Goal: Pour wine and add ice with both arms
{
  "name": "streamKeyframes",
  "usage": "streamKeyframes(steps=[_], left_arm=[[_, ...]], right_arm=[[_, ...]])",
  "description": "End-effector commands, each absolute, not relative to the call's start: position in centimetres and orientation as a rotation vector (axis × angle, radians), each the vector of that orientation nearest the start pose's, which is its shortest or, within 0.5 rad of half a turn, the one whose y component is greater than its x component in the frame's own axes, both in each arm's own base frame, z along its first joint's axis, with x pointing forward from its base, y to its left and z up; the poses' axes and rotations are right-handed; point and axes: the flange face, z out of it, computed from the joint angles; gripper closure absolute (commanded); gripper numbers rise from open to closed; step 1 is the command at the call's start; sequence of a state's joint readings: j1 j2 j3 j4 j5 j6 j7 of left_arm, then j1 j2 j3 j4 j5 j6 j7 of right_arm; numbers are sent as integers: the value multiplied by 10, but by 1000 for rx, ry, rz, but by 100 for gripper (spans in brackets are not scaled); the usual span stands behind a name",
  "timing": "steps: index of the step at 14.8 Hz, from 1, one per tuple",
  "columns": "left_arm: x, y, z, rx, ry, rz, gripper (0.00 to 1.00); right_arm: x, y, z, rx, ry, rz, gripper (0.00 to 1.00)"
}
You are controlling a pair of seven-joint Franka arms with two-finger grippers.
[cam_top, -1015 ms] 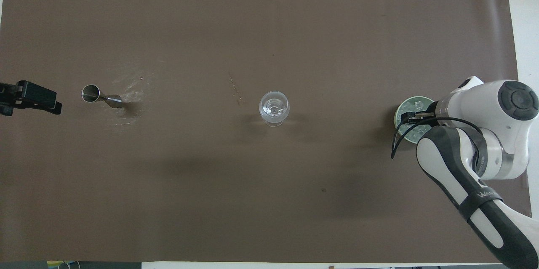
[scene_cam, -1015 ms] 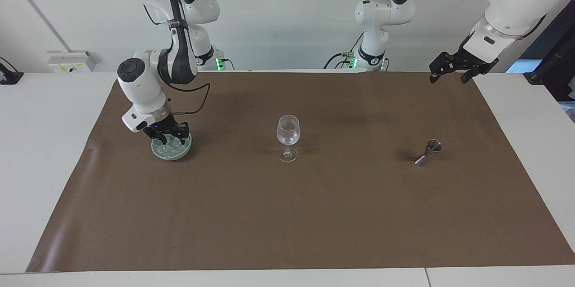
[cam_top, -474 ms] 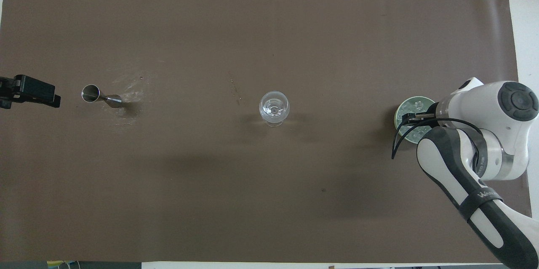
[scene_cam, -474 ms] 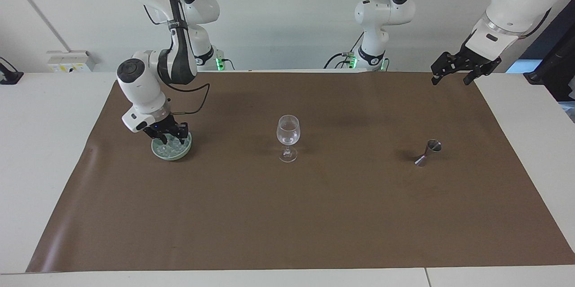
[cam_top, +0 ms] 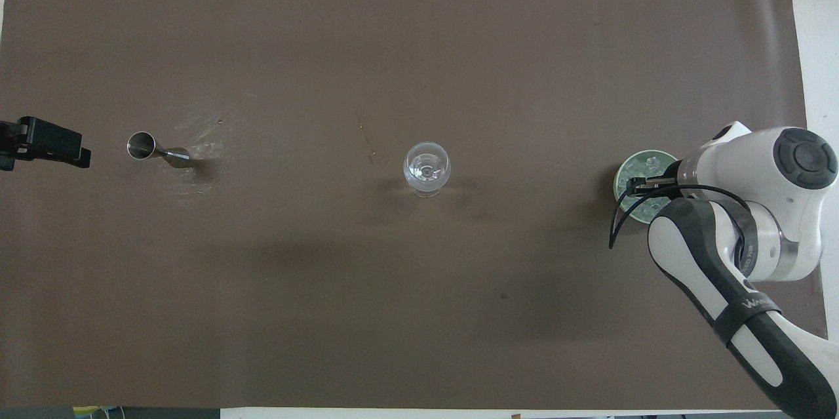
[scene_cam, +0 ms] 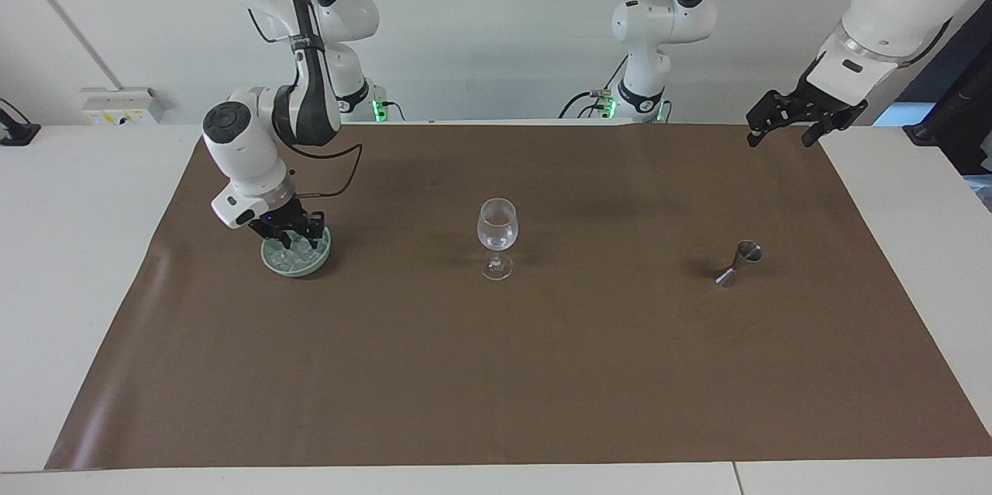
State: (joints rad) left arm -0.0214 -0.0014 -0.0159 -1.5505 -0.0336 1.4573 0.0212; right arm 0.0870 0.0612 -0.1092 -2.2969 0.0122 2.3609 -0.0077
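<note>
A pale green bowl (scene_cam: 276, 264) (cam_top: 620, 176) holding ice (scene_cam: 301, 257) (cam_top: 653, 162) sits on the brown mat toward the right arm's end. My right gripper (scene_cam: 297, 241) (cam_top: 634, 186) is down in that bowl among the ice; whether it has a lump is hidden. A clear wine glass (scene_cam: 497, 235) (cam_top: 427, 170) stands upright at the mat's middle. A metal jigger (scene_cam: 740, 262) (cam_top: 154, 149) stands upright toward the left arm's end. My left gripper (scene_cam: 779, 135) (cam_top: 46, 147) hangs open and empty over the mat's edge at that end.
The brown mat (scene_cam: 496, 371) covers most of the white table (scene_cam: 70, 262). A faint wet smear (cam_top: 200, 143) marks the mat beside the jigger. A small box (scene_cam: 122, 105) is fixed to the wall behind the table toward the right arm's end.
The left gripper has barely moved. The right gripper has stayed in the bowl, shifting only slightly.
</note>
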Motion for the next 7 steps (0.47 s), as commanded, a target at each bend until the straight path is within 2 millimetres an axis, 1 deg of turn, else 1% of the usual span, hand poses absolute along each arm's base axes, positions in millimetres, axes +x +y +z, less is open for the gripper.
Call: streamKeyframes(steps=[1,2,3,5,7], left_arm=[[528,-30,625,-3148,132,194,0],[528,-37,625,-3110,148,179,0],[527,-43,625,-3101,166,180,0],[527,-44,629,-3107,162,164,0],[530,-37,630,-3123,145,141,0]], right_arm=[[514,-11,323,-3134,48,-8,55],[514,-12,323,-3134,50,-13,56],[514,-12,323,-3134,50,-13,60],[514,-11,323,-3134,48,-13,70],[514,-12,323,-3134,50,-13,75]])
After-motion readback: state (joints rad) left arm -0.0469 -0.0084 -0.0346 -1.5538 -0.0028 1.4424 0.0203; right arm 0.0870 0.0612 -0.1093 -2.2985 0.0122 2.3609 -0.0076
